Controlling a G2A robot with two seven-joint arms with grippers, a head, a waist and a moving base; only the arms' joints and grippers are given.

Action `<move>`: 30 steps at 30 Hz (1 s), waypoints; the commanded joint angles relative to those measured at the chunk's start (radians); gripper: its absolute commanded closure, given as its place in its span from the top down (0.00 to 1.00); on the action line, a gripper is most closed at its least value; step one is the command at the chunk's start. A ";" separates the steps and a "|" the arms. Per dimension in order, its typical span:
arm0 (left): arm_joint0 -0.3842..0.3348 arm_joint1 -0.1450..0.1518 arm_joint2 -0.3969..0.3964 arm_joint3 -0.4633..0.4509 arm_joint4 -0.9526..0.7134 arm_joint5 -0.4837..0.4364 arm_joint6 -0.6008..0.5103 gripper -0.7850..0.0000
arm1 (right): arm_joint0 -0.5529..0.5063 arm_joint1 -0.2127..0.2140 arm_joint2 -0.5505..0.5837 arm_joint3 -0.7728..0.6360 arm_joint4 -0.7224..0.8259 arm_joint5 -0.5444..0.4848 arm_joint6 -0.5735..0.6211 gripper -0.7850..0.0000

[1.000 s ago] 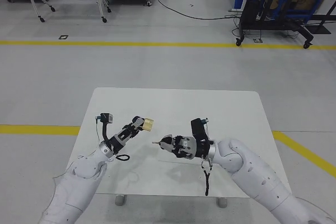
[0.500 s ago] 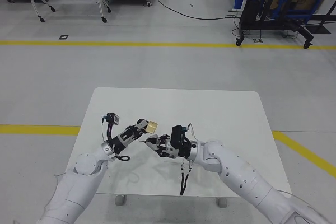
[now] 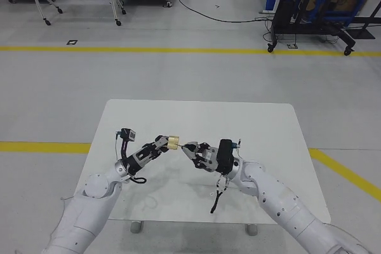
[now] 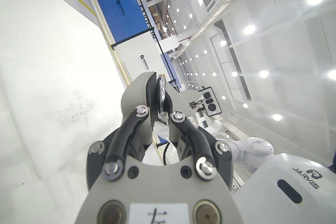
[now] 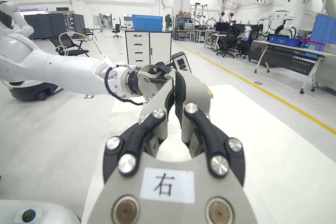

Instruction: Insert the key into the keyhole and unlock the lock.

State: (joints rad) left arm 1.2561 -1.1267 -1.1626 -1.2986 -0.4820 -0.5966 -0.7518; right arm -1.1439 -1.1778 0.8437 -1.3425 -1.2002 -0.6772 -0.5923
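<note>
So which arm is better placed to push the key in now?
Right. The right gripper pinches the key, its tip almost at the brass lock held in the left gripper.

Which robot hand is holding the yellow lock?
The left gripper: it is shut on the brass lock. The right gripper faces it, pinching only the thin key.
</note>
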 commanded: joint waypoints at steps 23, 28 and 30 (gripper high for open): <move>-0.020 -0.011 0.018 0.032 -0.185 0.070 -0.248 0.00 | 0.009 -0.021 0.003 0.025 -0.013 -0.029 0.000 0.00; -0.027 -0.012 0.021 0.038 -0.153 0.057 -0.258 0.00 | -0.006 -0.017 0.030 0.023 -0.019 -0.037 -0.029 0.00; -0.032 -0.011 0.015 0.037 -0.105 0.020 -0.245 0.00 | -0.012 -0.015 0.037 0.019 -0.019 -0.046 -0.035 0.00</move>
State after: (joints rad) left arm 1.2272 -1.1385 -1.1436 -1.2608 -0.6239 -0.5512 -1.0066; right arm -1.1526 -1.1938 0.8768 -1.3214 -1.2197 -0.7179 -0.6238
